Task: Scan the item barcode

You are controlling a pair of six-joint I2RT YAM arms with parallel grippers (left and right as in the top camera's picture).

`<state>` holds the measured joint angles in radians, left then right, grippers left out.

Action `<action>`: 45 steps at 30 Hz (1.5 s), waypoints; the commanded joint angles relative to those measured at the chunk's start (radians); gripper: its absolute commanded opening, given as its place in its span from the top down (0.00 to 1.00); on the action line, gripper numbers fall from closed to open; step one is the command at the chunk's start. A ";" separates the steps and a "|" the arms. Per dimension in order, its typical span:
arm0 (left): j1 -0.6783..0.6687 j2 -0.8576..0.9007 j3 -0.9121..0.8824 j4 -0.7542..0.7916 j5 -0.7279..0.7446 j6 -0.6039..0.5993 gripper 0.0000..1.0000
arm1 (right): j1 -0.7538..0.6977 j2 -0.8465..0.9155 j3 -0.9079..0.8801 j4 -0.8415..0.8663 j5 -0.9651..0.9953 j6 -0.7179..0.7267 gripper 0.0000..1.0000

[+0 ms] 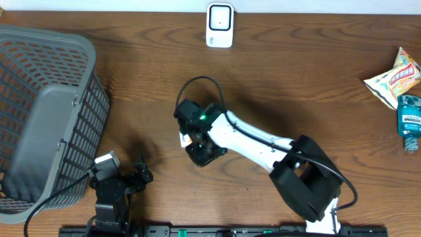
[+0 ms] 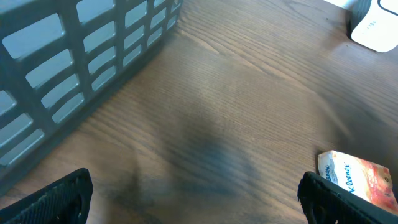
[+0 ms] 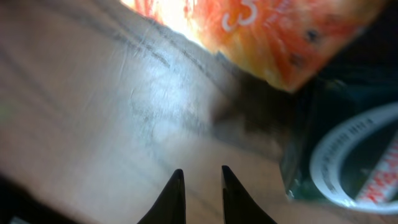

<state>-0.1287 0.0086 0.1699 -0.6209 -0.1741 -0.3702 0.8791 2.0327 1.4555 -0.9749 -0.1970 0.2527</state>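
The item, a small orange and white tissue packet [image 1: 185, 139], lies on the wooden table just left of my right gripper [image 1: 205, 153]. In the left wrist view the tissue packet [image 2: 357, 179] sits at the lower right. In the blurred right wrist view an orange packet [image 3: 280, 31] fills the top, beyond my right gripper [image 3: 200, 173], whose fingers are almost together with only bare wood in the thin gap. The white scanner [image 1: 220, 25] stands at the table's far edge, and the scanner [image 2: 376, 25] also shows from the left wrist. My left gripper [image 1: 135, 172] [image 2: 199, 193] is wide open and holds nothing.
A grey mesh basket [image 1: 46, 118] [image 2: 74, 56] fills the left side. At the far right lie a snack packet [image 1: 395, 79] and a teal bottle [image 1: 409, 118]. A dark green thing with a white ring label [image 3: 348, 155] shows close on the right of the right wrist view.
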 commanded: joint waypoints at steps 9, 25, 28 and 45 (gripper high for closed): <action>0.001 -0.005 -0.011 -0.008 -0.010 -0.009 0.02 | -0.048 0.064 -0.039 -0.053 0.378 0.235 0.94; 0.001 -0.005 -0.011 -0.007 -0.010 -0.009 0.02 | -0.322 0.064 0.164 -0.116 0.443 0.405 0.81; 0.001 -0.005 -0.011 -0.008 -0.010 -0.009 0.02 | -0.330 0.064 0.206 -0.099 0.290 0.404 0.82; 0.001 -0.005 -0.011 -0.008 -0.010 -0.009 0.02 | -0.335 0.166 0.202 0.097 0.323 0.409 0.87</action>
<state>-0.1287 0.0086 0.1699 -0.6205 -0.1741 -0.3702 0.5514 2.1880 1.6501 -0.8742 0.0956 0.6422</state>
